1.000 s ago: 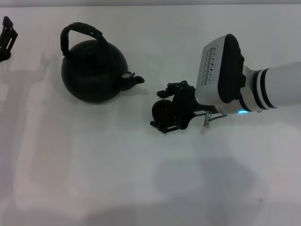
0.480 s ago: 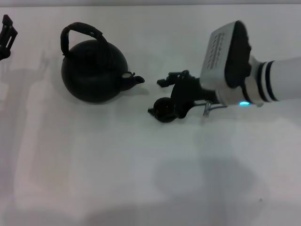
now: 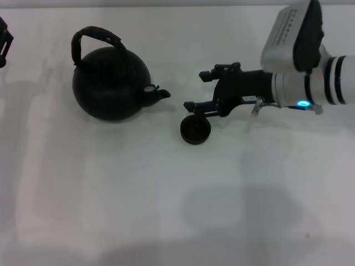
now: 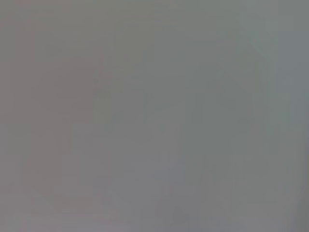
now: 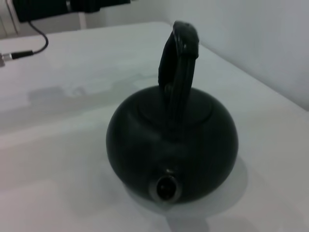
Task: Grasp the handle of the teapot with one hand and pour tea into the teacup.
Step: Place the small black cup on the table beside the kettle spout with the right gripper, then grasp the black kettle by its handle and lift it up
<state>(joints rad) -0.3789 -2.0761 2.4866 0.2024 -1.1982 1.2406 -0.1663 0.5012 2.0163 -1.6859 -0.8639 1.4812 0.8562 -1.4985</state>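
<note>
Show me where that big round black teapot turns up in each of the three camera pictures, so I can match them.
Head view: the teapot sits upper left on the white table, spout toward the teacup.
Left wrist view: not in it; only a blank grey field.
Right wrist view: the teapot fills the middle, seen spout-on.
Shared landmark: the spout, below the arched handle.

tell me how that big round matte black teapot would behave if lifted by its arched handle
The big round matte black teapot probably hangs and swings beneath the arched wrapped handle. The ridged wrap likely resists slipping. Its bulky body looks heavy, so it may tilt toward the short spout.
</note>
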